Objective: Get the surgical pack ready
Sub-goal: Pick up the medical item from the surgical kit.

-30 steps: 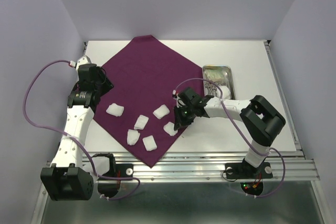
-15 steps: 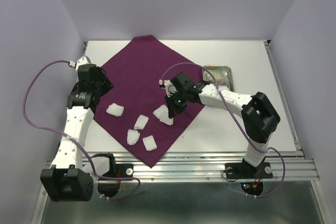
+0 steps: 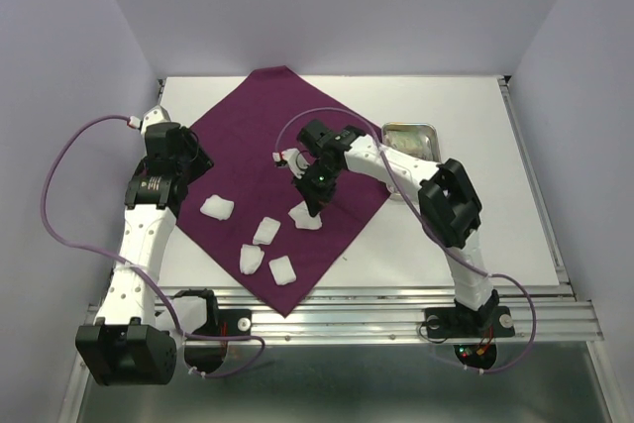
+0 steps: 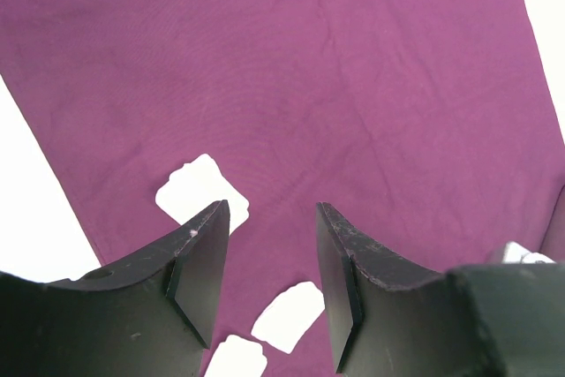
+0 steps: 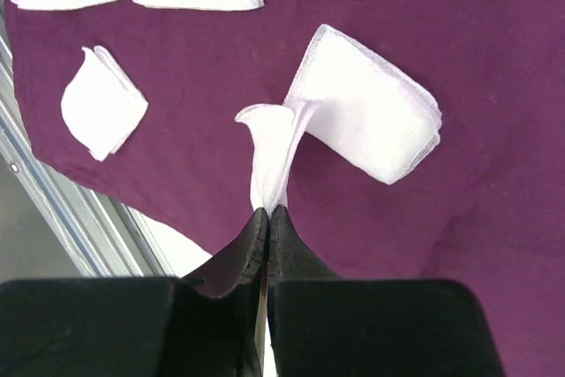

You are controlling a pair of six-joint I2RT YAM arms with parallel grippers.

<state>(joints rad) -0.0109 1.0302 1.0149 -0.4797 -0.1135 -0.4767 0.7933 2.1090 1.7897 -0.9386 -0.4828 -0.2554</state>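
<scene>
And the right gripper (image 3: 310, 205) had travelled: from the near-right corner of the surgical pack (image 3: 263, 126), the large deep-purple matte fabric cloth spread like a diamond on the white table (image 3: 475, 116), it had swung in towards the cloth's middle — and a small white square gauze pad (image 5: 270, 152) had come with it. Its claw was clamped right down, pinching a thin fold of that pad, which hung from the tips just beside a second folded white pad (image 5: 366, 125) lying flat. By my reading, the stray pad was being gathered inward, off the edge, so the cloth could later be folded around its contents. The right arm reached far and left, forearm crossing the small shiny rectangular steel tray (image 3: 411, 127), wrist tipped down. The left gripper (image 4: 269, 258) hung over the pack's left edge — claw parted, nothing between the fingers, pointing down at the cloth.
</scene>
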